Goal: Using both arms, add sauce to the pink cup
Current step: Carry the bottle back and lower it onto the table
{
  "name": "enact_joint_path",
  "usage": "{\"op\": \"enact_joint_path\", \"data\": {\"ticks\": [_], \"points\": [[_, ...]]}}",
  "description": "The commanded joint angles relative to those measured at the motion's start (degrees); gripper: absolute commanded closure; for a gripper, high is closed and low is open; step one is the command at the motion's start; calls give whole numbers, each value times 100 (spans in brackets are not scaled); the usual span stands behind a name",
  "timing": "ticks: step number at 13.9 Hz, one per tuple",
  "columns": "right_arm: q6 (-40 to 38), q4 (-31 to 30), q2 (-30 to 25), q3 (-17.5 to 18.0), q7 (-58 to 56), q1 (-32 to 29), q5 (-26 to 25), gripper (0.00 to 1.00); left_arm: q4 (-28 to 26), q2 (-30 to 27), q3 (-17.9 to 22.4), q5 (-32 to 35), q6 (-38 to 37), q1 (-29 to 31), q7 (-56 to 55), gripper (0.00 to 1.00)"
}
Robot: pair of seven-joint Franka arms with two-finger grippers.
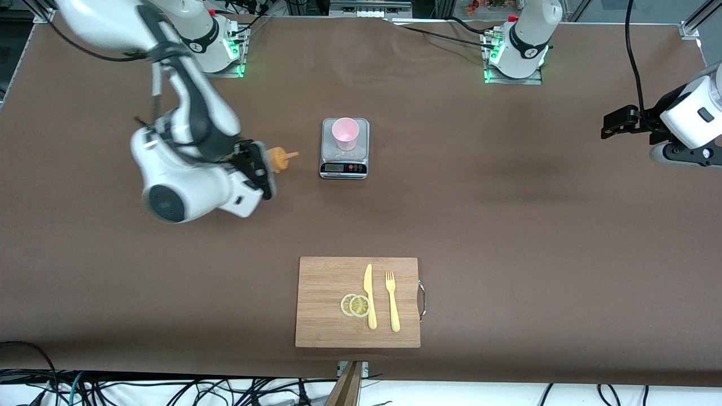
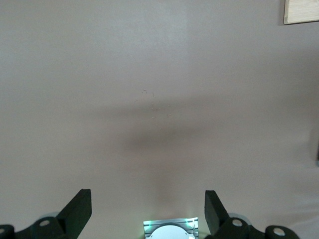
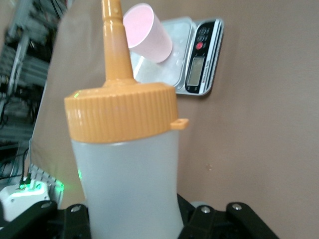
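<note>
The pink cup (image 1: 345,133) stands upright on a grey kitchen scale (image 1: 344,163) in the middle of the table. My right gripper (image 1: 256,169) is shut on the sauce bottle (image 1: 277,158), held tilted above the table beside the scale, orange nozzle pointing toward the cup. In the right wrist view the whitish bottle (image 3: 127,184) with its orange cap fills the middle, and the cup (image 3: 148,32) and scale (image 3: 199,64) show past the nozzle. My left gripper (image 1: 612,125) waits, open and empty, above the table at the left arm's end; its fingers (image 2: 79,206) stand wide apart over bare table.
A wooden cutting board (image 1: 327,282) lies near the front camera with a yellow knife (image 1: 369,296), a yellow fork (image 1: 392,301) and two lemon slices (image 1: 355,305) on it. Its corner shows in the left wrist view (image 2: 301,11).
</note>
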Motion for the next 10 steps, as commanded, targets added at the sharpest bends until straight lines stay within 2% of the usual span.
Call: {"op": "enact_joint_path", "data": {"ticks": [1, 6, 10], "points": [[61, -365, -121, -58, -961, -543, 735, 100, 219, 125, -24, 64, -96, 32, 114, 0], [-184, -883, 335, -770, -3035, -1247, 2308, 100, 219, 125, -24, 64, -87, 32, 114, 0], [-509, -1086, 897, -1324, -4468, -1459, 2925, 100, 219, 116, -24, 64, -87, 32, 114, 0]]}}
